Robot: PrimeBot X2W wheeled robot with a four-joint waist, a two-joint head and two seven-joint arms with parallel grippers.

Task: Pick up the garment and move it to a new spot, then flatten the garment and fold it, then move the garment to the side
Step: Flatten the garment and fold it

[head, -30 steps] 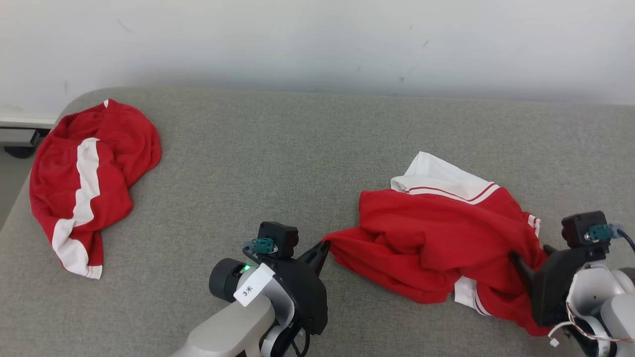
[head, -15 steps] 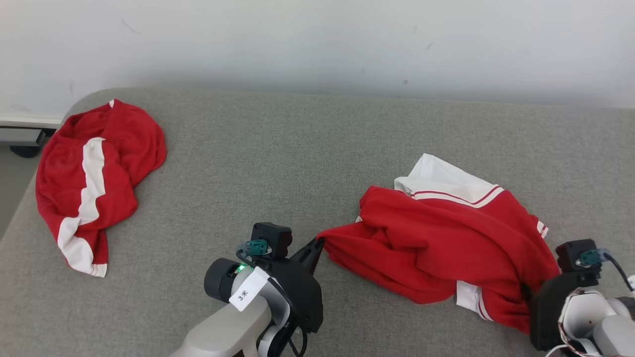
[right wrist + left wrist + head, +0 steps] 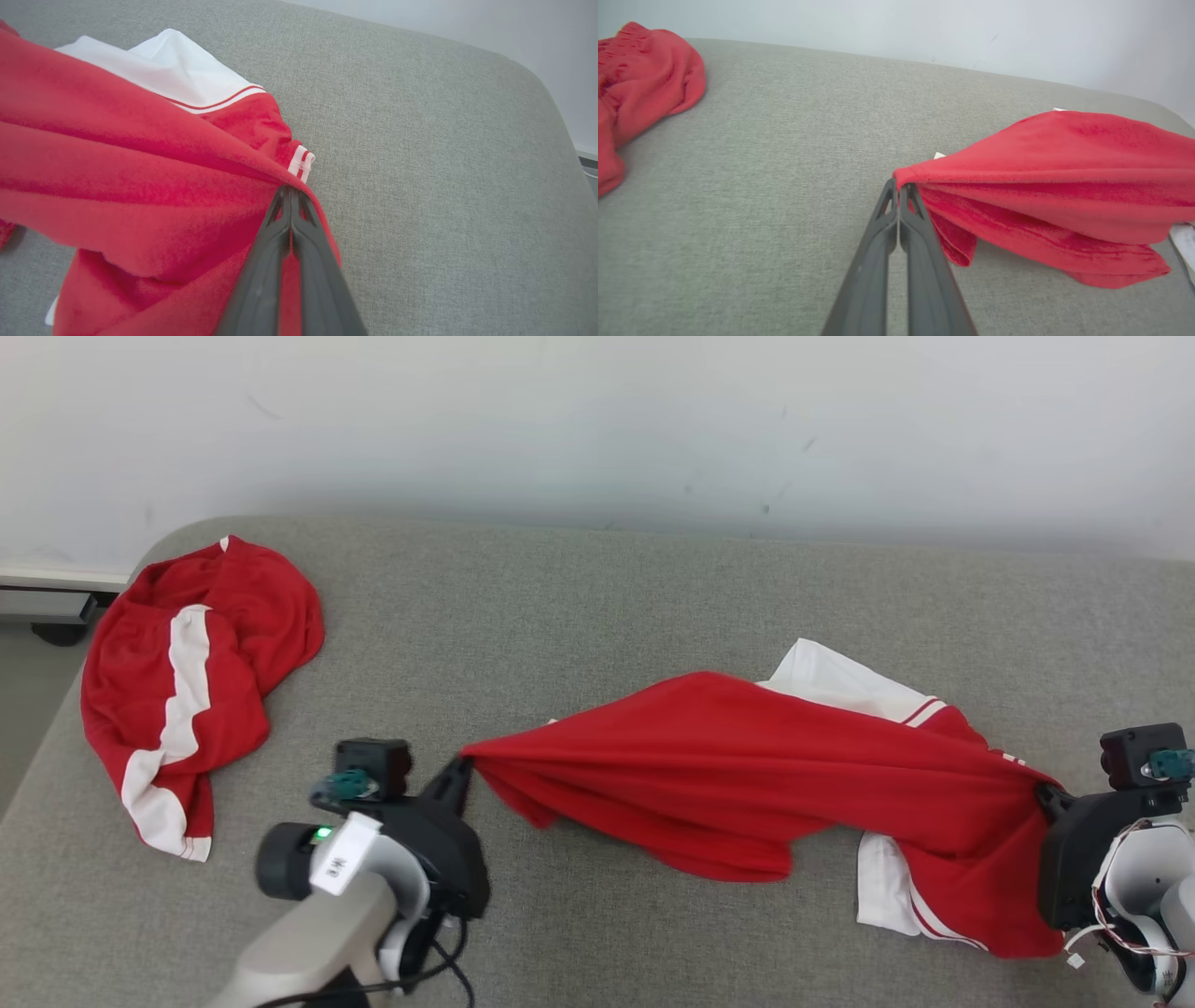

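Note:
A red garment [image 3: 747, 765] with white panels and red-striped trim hangs stretched between my two grippers over the grey cushion [image 3: 579, 616]. My left gripper [image 3: 462, 767] is shut on its left end, and the left wrist view shows the cloth [image 3: 1055, 186] pinched at the fingertips of that gripper [image 3: 899, 184]. At the right, my right gripper [image 3: 1044, 793] is shut on the other end; in the right wrist view the red fabric [image 3: 117, 163] bunches at the tips of that gripper [image 3: 290, 189]. The garment's middle sags, and a white panel [image 3: 882, 891] lies on the cushion.
A second red garment [image 3: 187, 672] with a white stripe lies crumpled at the cushion's far left, near its rounded edge. A pale wall [image 3: 597, 420] runs behind the cushion. Bare grey fabric lies between the two garments and behind the held one.
My right gripper has shut on the garment's right end. My left gripper has pulled its end leftward, and the bunched garment now spans between both grippers. The camera has shifted slightly.

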